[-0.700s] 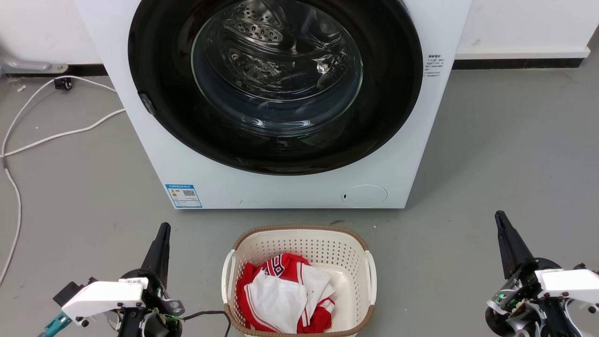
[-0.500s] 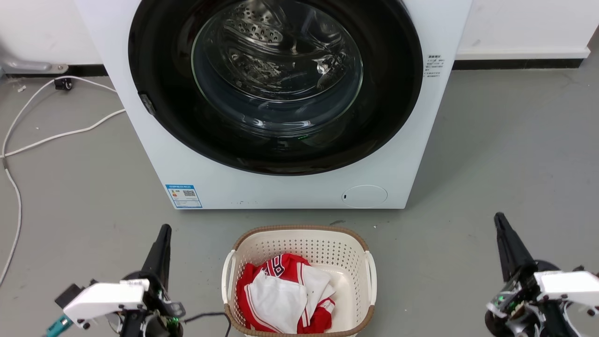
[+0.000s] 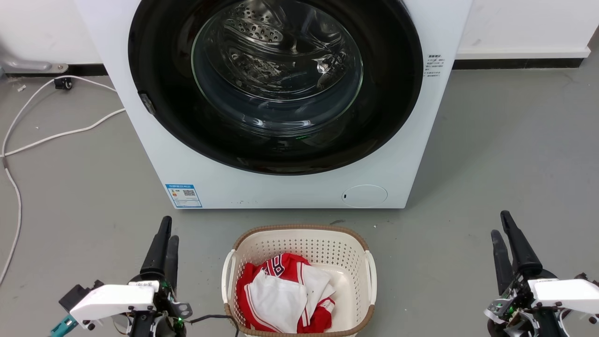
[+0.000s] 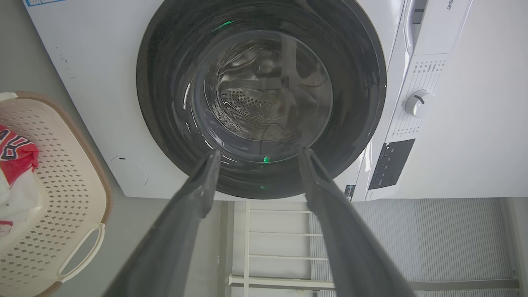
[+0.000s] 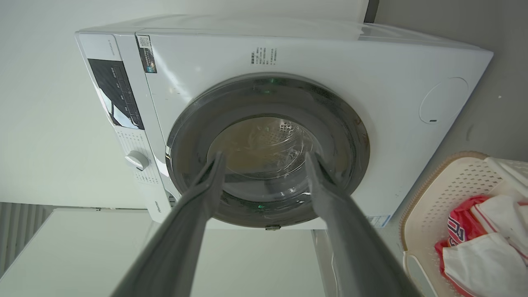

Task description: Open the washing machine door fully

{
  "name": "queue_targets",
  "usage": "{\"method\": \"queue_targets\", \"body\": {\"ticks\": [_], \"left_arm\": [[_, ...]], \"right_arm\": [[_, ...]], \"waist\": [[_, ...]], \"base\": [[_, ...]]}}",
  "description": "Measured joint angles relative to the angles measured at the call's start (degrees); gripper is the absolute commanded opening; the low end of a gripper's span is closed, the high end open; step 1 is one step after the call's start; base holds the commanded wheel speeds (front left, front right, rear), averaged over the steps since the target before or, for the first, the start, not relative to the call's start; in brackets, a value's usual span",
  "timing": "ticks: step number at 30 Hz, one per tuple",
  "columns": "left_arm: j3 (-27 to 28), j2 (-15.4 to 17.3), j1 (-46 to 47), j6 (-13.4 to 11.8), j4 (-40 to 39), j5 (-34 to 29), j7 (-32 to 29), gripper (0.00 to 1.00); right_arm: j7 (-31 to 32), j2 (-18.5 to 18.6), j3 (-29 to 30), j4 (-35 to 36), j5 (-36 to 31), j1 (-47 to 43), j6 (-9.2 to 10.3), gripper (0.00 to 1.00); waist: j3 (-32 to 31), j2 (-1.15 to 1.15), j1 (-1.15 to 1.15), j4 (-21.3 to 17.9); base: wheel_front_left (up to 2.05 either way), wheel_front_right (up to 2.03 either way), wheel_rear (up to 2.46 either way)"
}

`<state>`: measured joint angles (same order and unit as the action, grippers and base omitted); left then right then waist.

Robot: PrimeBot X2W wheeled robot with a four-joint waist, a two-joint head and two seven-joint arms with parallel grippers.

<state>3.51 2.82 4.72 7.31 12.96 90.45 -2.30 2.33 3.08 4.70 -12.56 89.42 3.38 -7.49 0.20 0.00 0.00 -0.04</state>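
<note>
The washing machine door (image 3: pixel 276 79) is a large glossy black disc with a clear glass bowl at its centre, and it lies flat against the white machine front. The steel drum shows through the glass. My left gripper (image 3: pixel 169 229) hovers low at the lower left, well short of the machine, open and holding nothing. My right gripper (image 3: pixel 500 223) stands at the lower right, also open and empty. In the left wrist view the gripper (image 4: pixel 260 153) frames the door (image 4: pixel 264 95) from a distance. The right wrist view shows that gripper (image 5: pixel 264 156) spread before the door (image 5: pixel 264 136).
A cream laundry basket (image 3: pixel 299 232) with red and white clothes (image 3: pixel 281 292) sits on the grey floor between my grippers, just before the machine. White cables (image 3: pixel 47 135) trail over the floor at the left. A small round white flap (image 3: pixel 364 195) sits low on the machine front.
Both grippers have gone from shut to open, each now showing two separate fingers. The arms shifted only slightly. The door has not moved.
</note>
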Motion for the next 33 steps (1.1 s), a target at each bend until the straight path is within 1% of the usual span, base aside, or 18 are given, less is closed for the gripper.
{"method": "queue_targets", "body": {"ticks": [1, 2, 6, 12, 13, 14, 23, 27, 33], "left_arm": [[0.03, 0.01, 0.04, 0.0, -0.38, -0.54, 0.2, 1.0], [0.3, 0.01, 0.06, 0.01, -1.8, -2.8, 1.02, 1.0], [0.66, 0.01, 0.15, 0.01, -3.77, -6.76, 1.97, 1.0], [0.78, 0.01, 0.25, 0.01, -6.68, -15.41, 3.23, 1.0], [0.78, 0.01, 0.25, 0.01, -6.68, -15.41, 3.23, 1.0], [0.87, 0.01, 0.27, 0.01, -7.45, -18.14, 3.6, 1.0], [0.82, 0.02, 0.27, -0.16, -9.66, -30.55, 5.54, 1.0], [-0.07, 0.01, 0.14, -0.87, -10.28, -36.35, 6.22, 1.0], [-1.59, 0.02, -0.34, -1.97, -10.61, -44.93, 7.37, 1.0]], "right_arm": [[-0.32, 0.0, -0.07, 0.33, -0.71, 0.0, 0.0, 1.0], [-1.0, -0.01, -0.16, 1.45, -3.96, 0.0, 0.0, 1.0], [-2.01, -0.02, -0.55, 3.26, -9.89, -0.01, 0.0, 1.0], [-3.34, -0.03, -1.22, 5.76, -20.2, -0.1, 0.01, 1.0], [-3.34, -0.03, -1.22, 5.76, -20.2, -0.1, 0.01, 1.0], [-3.69, -0.04, -1.38, 6.49, -23.76, -0.19, 0.01, 1.0], [-5.54, -0.05, -2.18, 8.12, -39.76, -1.14, 0.01, 1.0], [-6.36, -0.05, -2.61, 8.34, -45.4, -1.19, 0.0, 1.0], [-7.37, -0.07, -3.36, 8.44, -51.79, -1.33, 0.0, 1.0]], "waist": [[0.01, 0.0, 0.0, 0.0], [0.04, 0.0, 0.0, 0.0], [0.07, 0.0, 0.0, 0.02], [0.09, 0.0, 0.0, 0.1], [0.09, 0.0, 0.0, 0.1], [0.08, 0.0, 0.0, 0.13], [-0.04, 0.0, 0.0, 0.16], [-0.08, 0.0, 0.0, 0.15], [-0.15, 0.0, 0.0, 0.13]], "base": [[0.0, 0.0, 0.0], [0.0, 0.0, 0.0], [0.0, 0.0, 0.0], [0.0, 0.0, 0.0], [0.0, 0.0, 0.0], [0.0, 0.0, 0.0], [0.0, 0.0, 0.0], [0.0, 0.0, 0.0], [0.0, 0.0, 0.0]]}}
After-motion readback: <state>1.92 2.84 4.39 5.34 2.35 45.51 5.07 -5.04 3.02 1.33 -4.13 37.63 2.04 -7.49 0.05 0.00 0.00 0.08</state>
